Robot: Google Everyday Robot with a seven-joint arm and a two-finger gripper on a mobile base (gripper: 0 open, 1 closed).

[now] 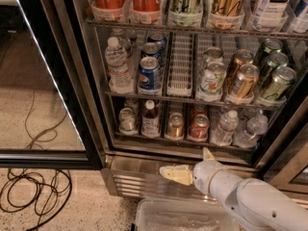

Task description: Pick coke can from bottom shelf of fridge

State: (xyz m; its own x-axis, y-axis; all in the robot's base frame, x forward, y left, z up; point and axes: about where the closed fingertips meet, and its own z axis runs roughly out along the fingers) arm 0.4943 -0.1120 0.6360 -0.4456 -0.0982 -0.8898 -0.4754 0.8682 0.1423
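You see the arm (262, 203) as smooth, glossy white shells: a rounded wrist ball joined to a thicker forearm. The gripper (183, 160), low before the fridge (134, 184) base, carries pale cream-yellow wedge-shaped fingers (175, 174), spread apart.

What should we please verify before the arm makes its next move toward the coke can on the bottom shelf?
1. Fridge door swung open, access free: ok.
2. Coke can upright at the front of its lane on the bottom shelf: ok.
3. End effector level with the can: not ok; it sits lower, in front of the ribbed base.
4. End effector open and empty: ok.
5. Room beside the can for the fingers, with the gold can on one side and the water bottle on the other: cannot tell.
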